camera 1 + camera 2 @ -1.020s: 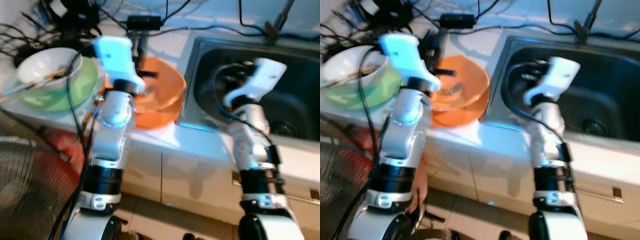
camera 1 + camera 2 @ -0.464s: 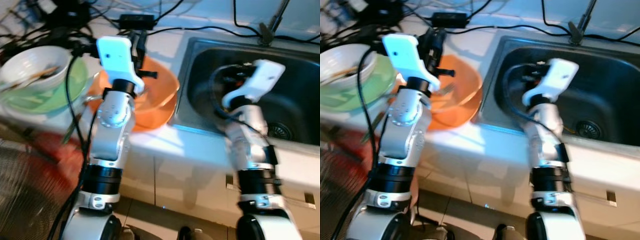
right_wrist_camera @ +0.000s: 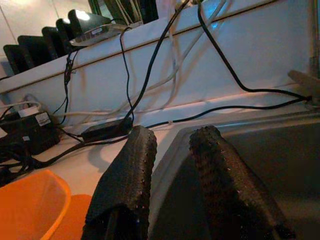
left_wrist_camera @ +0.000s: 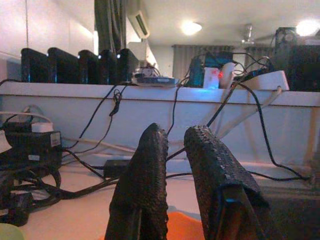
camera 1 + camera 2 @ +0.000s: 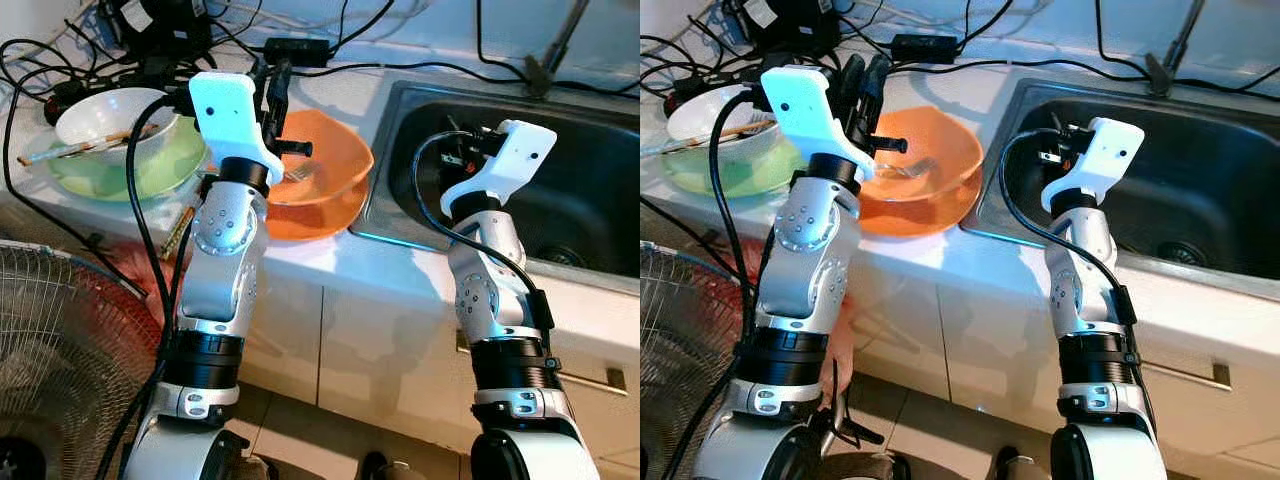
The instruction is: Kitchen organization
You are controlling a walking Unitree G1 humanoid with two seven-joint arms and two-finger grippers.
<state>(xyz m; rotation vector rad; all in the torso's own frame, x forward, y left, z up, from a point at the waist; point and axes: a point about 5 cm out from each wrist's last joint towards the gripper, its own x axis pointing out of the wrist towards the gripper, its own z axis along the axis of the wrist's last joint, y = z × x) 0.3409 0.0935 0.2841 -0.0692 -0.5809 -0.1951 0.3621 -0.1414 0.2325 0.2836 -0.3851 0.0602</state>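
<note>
An orange bowl (image 5: 335, 205) with a metal fork (image 5: 298, 175) in it sits on the white counter (image 5: 350, 262), just left of the sink (image 5: 590, 175). Further left, a white bowl (image 5: 105, 115) with chopsticks (image 5: 65, 150) across it rests on a green plate (image 5: 160, 165). My left gripper (image 5: 272, 88) is raised over the far left rim of the orange bowl. Its fingers (image 4: 150, 165) are nearly together with nothing between them. My right gripper (image 5: 468, 140) hovers over the sink's left part, its fingers (image 3: 132, 170) slightly apart and empty.
Black cables and power adapters (image 5: 160, 30) crowd the back of the counter. A fan's wire grille (image 5: 60, 350) stands on the floor at lower left. White cupboard doors with a handle (image 5: 590, 380) run under the counter.
The whole picture has shifted and gone from blurred to sharp, so the camera moved. Both arms keep about the same pose over the bowl and the sink.
</note>
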